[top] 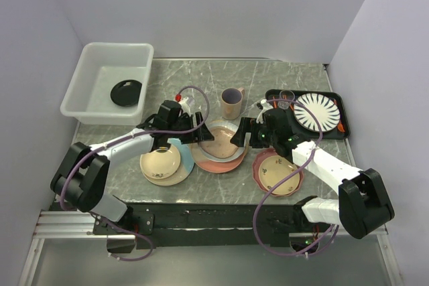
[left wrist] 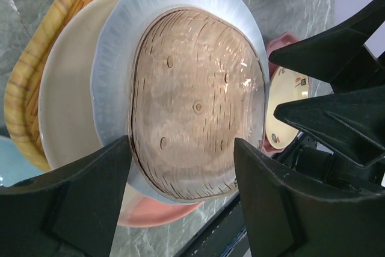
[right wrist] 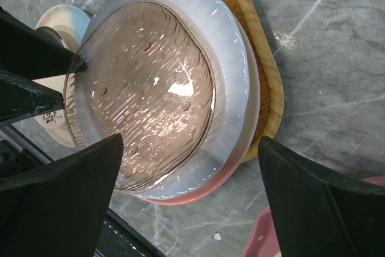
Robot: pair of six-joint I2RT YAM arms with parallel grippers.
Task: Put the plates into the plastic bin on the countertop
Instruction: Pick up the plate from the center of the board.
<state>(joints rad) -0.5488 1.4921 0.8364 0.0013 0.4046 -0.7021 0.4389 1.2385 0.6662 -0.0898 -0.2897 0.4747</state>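
Plastic bin [top: 94, 85]: one black plate [top: 126, 92] inside. Left claw [left wrist: 180, 148], right claw [right wrist: 191, 144]: both spread apart, flanking a smoky glass plate [left wrist: 198, 88].

Overhead view: even, diffuse light from above. White walls bright. No hard shadows, only soft dark patches under the arms on the table [top: 268, 75]. Detail sharp across the frame.

Wrist views: small white glare spot on the glass dish [right wrist: 144, 106], its ripples catching highlights. Sheen along the white plate [right wrist: 231, 58] rim. Jaws close to the lens read as flat black, edges soft. Left wrist view slightly blurred.
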